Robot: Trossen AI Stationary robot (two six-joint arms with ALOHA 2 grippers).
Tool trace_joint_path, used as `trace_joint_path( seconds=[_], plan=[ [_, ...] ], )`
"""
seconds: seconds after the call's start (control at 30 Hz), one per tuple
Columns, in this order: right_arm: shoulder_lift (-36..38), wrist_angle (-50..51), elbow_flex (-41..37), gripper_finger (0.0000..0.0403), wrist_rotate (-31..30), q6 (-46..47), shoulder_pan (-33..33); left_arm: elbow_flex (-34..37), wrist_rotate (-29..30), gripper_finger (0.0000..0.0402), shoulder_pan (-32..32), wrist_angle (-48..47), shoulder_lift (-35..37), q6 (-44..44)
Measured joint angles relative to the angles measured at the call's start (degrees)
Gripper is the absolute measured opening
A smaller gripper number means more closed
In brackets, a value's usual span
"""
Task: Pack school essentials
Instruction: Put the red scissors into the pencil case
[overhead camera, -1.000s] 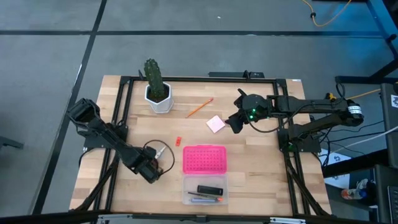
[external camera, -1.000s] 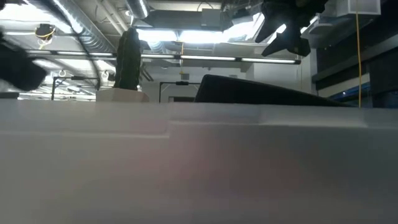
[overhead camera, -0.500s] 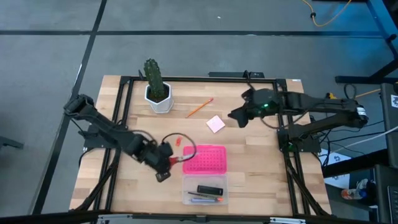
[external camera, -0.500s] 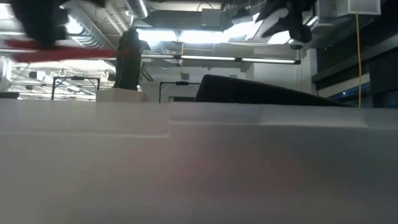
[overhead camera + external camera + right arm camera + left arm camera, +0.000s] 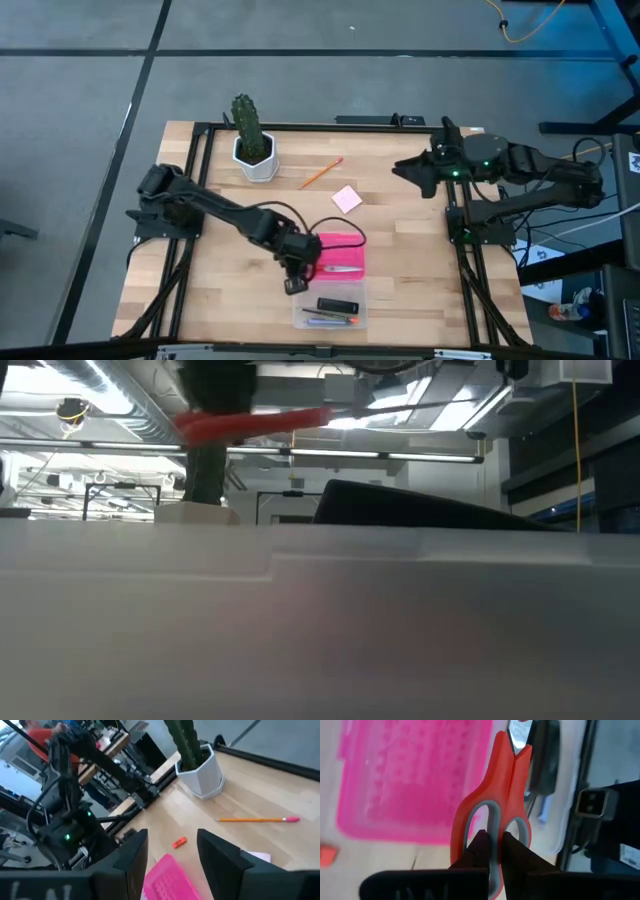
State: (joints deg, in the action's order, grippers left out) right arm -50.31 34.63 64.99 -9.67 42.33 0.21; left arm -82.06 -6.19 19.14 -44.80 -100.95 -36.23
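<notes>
Two arms on the table, and the left one has the job. Low in the high view, just below centre, sits the clear box (image 5: 330, 307), open, with the black block (image 5: 337, 304) and a couple of pens (image 5: 328, 319) already lying inside. Just above it, the left gripper (image 5: 297, 262) hangs at the left edge of the pink lid (image 5: 337, 256), which lies beside the box. Its wrist view shows the fingers (image 5: 479, 851) pinched tight on the scissors (image 5: 492, 815) at the handle loops, blades pointing away over the lid toward the box. So the step in hand, by my reading, is carrying the scissors to the box. The next move calls for swinging them clear of the lid, lining the blades along the box's length, lowering, then letting go.

Further up the frame, the red piece is not visible in the high view, though the right wrist view catches it (image 5: 179, 842) on the wood. The notepad (image 5: 347, 198) lies near centre and the pencil (image 5: 321, 172) above it, beside the cactus (image 5: 252, 140); all three are yet to be packed. At the upper right, the right gripper (image 5: 412, 168) waits, fingers (image 5: 131, 857) apart and empty.
</notes>
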Motion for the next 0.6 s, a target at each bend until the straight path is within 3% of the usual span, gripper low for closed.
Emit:
trace_joint_path(
  seconds=[0.2, 0.37, 0.6],
  plan=[
    [1.3, 0.2, 0.0, 0.0171, -0.4, -1.2, 0.0, -6.7, -0.9, 0.0007, 1.0, -0.9, -5.8, 0.4],
    [1.3, 0.4, 0.0, 0.0171, 0.9, -2.5, 0.0, -7.7, -1.0, 0.0007, 2.9, -1.2, -11.2, -3.6],
    [1.3, 1.3, 0.0, 0.0171, 4.3, -5.0, 0.0, -7.8, -0.4, 0.0007, 4.3, 0.2, -12.4, -11.8]
  ],
)
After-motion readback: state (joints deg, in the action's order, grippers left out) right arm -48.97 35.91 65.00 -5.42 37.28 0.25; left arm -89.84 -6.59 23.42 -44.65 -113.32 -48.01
